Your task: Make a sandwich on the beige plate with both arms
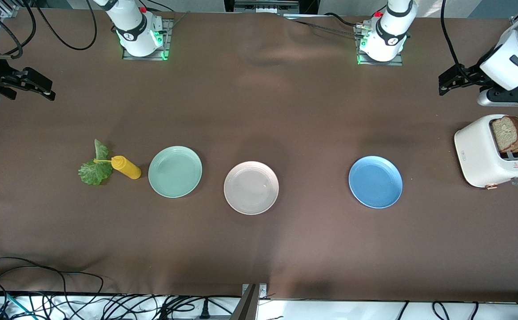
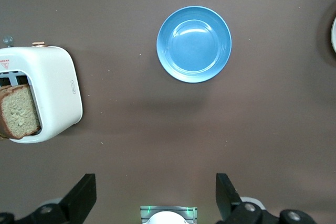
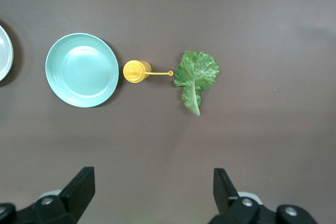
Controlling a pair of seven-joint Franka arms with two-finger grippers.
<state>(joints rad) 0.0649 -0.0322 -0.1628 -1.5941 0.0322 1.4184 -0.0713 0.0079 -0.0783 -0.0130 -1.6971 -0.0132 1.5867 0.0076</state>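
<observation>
Front view shows the table laid out for a start, nothing yet assembled: the beige plate [image 1: 251, 187] sits bare in the middle of the row, well apart from both grippers, between the mint-green plate [image 1: 175, 171] and the blue plate [image 1: 375, 182]. The left gripper [image 1: 452, 83] hangs high over the left arm's end of the table with its fingers [image 2: 84, 192] spread wide and nothing between them; below it and a little nearer the front camera stands the white toaster [image 1: 485, 155], with the two slices of brown bread [image 1: 510, 132] poking up from its slot, which likely leaves their top edges free for a pinch from above. The right gripper [image 1: 32, 86] hovers over the right arm's end, its fingers [image 3: 81, 187] likewise apart and empty; under its wrist camera lie the lettuce leaf [image 3: 196, 74] flat on the cloth and the yellow squeeze bottle [image 3: 136, 71] just beside it, the nozzle tip reaching to the leaf's edge. Each arm seems posted over its own ingredient, bread for the left and lettuce for the right, with the target plate midway so either can reach it. Both arms wait; no ingredient is on the plate yet.
</observation>
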